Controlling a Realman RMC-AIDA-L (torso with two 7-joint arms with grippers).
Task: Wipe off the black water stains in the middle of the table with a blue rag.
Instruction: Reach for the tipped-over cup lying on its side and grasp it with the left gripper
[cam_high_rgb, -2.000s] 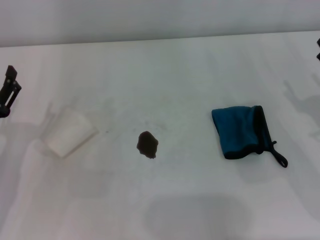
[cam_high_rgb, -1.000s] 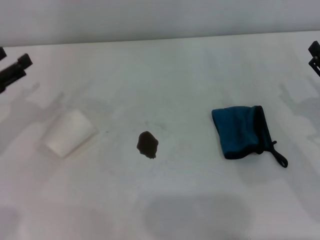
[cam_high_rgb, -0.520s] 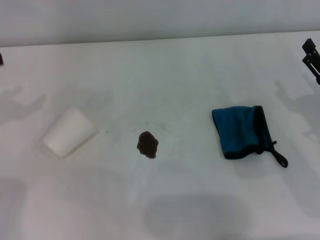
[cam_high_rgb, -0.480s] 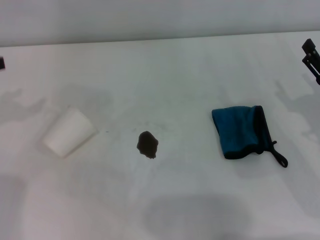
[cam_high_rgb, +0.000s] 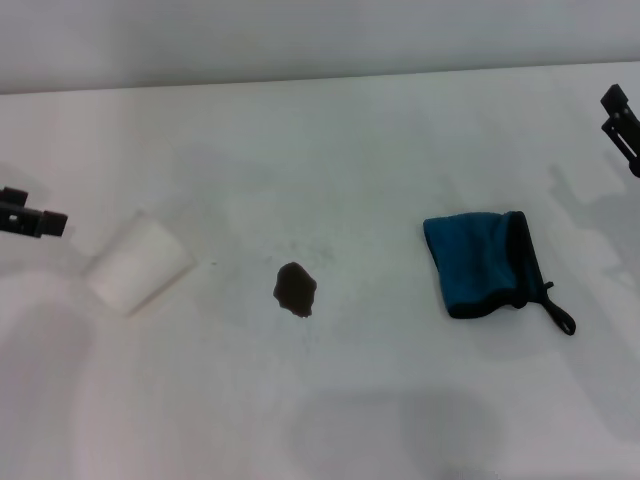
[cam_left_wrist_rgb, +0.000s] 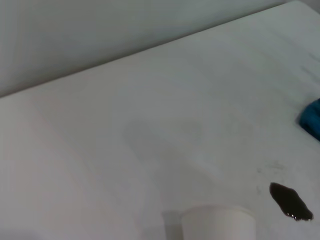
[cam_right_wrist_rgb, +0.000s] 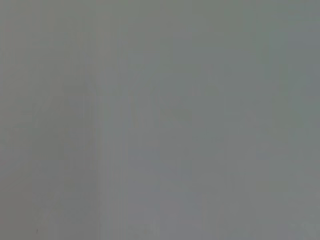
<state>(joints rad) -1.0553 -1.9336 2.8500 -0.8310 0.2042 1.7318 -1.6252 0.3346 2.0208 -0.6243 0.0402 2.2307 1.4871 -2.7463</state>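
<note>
The blue rag (cam_high_rgb: 482, 264) lies folded on the white table (cam_high_rgb: 330, 150), right of centre, its black loop cord trailing toward the front right. A small black water stain (cam_high_rgb: 294, 289) marks the table's middle; the left wrist view shows the stain (cam_left_wrist_rgb: 291, 201) and a corner of the rag (cam_left_wrist_rgb: 312, 118). My right gripper (cam_high_rgb: 622, 128) shows only as a dark tip at the far right edge, well behind and to the right of the rag. At the far left edge my left gripper (cam_high_rgb: 30, 220) pokes in beside the paper cup.
A white paper cup (cam_high_rgb: 138, 264) lies on its side left of the stain, and its rim (cam_left_wrist_rgb: 218, 221) is close in the left wrist view. A pale wall runs behind the table's far edge. The right wrist view shows only plain grey.
My left gripper moved lower at the left edge next to the cup. The right gripper's tip edged slightly downward. Rag, stain and cup stayed put.
</note>
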